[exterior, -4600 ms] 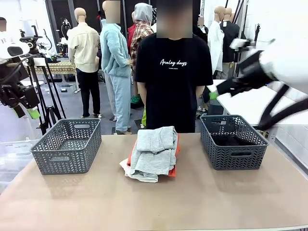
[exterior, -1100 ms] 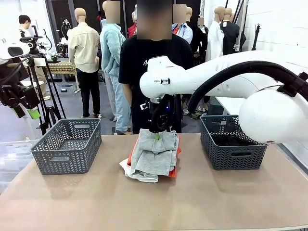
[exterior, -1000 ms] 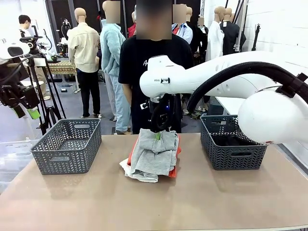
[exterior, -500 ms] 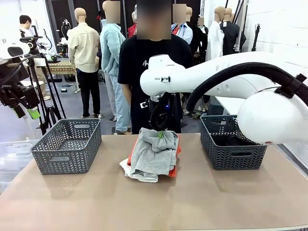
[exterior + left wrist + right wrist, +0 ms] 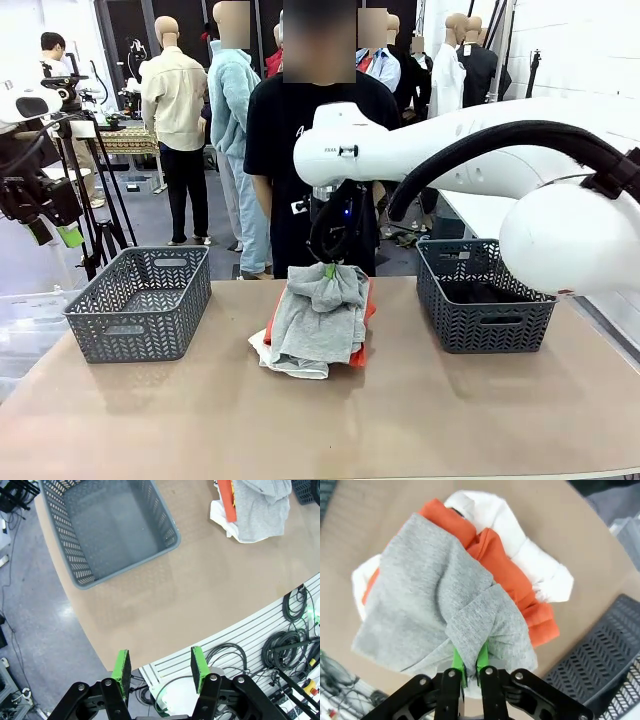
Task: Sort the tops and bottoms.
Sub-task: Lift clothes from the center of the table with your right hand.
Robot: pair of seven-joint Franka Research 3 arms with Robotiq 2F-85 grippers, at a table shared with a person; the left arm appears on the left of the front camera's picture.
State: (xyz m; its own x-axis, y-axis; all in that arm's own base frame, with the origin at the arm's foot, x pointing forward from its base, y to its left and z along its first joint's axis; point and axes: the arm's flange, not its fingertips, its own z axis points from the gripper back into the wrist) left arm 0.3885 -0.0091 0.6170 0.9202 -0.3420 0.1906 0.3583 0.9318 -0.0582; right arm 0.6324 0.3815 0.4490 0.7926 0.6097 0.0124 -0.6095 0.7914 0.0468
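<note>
Right gripper (image 5: 468,664) pinches grey top (image 5: 420,595) (arm (image 5: 450,150) outstretched, wrist down).

The right gripper (image 5: 328,268) is pointed downward, fingers (image 5: 457,664) pinched on a light grey soft garment (image 5: 420,595); the left gripper (image 5: 159,665) is held parted.

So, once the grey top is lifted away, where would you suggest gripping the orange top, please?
Probably the orange top by its bunched folds on the side nearer the right basket, pinched from above. The grey top, held in the shut right gripper, covers the rest, and those folds stand up enough to pinch.
</note>
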